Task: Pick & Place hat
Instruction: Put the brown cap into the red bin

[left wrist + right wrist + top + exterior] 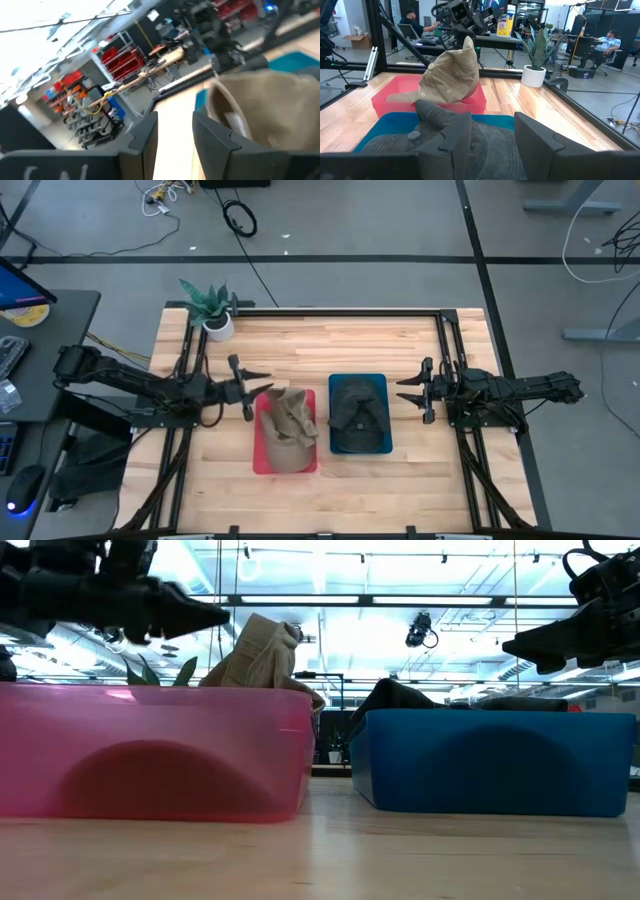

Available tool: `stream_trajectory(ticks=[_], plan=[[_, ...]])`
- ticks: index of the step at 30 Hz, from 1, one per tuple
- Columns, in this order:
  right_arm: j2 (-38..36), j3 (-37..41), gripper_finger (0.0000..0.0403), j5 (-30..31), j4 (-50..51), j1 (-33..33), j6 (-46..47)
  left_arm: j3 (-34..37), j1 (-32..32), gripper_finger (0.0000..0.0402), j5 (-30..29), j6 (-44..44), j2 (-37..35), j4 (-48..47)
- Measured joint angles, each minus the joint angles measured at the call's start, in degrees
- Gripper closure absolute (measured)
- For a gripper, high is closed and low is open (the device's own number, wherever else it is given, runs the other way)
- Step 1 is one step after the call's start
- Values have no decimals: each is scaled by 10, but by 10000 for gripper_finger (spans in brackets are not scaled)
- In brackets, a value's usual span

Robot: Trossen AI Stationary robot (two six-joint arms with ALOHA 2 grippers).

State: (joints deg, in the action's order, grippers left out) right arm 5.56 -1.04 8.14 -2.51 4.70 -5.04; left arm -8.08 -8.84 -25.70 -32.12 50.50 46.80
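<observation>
Two bins: pink bin [262,462] holds tan hat [287,426], blue bin [384,385] dark hat [358,416].

Overhead view straight down on table [400,340], low view level across it, wrist views facing, all sharing bins [285,465]

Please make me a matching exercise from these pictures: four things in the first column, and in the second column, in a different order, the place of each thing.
Things:
1. beige fabric cap
2. dark grey cap
3. green plant in a white pot
4. left gripper

Places:
A. in the blue plastic bin
B. at the far left corner of the wooden table
C. in the pink plastic bin
D. in the air, just left of the pink bin

Pairs: 1-C, 2-A, 3-B, 4-D
</observation>
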Motion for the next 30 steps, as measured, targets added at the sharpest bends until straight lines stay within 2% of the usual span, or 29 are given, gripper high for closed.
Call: stream_trajectory(ticks=[3, 10, 14, 18, 21, 25, 30], plan=[[0, 0, 247, 0, 0, 0, 0, -30, 0, 275, -4, 38, 0, -40], [0, 0, 247, 0, 0, 0, 0, -167, -1, 275, 0, 127, 14, -302], [0, 0, 247, 0, 0, 0, 0, -248, -24, 275, 5, 161, 17, -351], [0, 0, 247, 0, 0, 0, 0, -298, -46, 275, 8, 202, 23, -398], [0, 0, 247, 0, 0, 0, 0, -326, -49, 275, -14, 208, 54, -459], [0, 0, 247, 0, 0, 0, 0, -376, -40, 275, -28, 206, 135, -543], [0, 0, 247, 0, 0, 0, 0, -472, -42, 275, -46, 188, 234, -631]])
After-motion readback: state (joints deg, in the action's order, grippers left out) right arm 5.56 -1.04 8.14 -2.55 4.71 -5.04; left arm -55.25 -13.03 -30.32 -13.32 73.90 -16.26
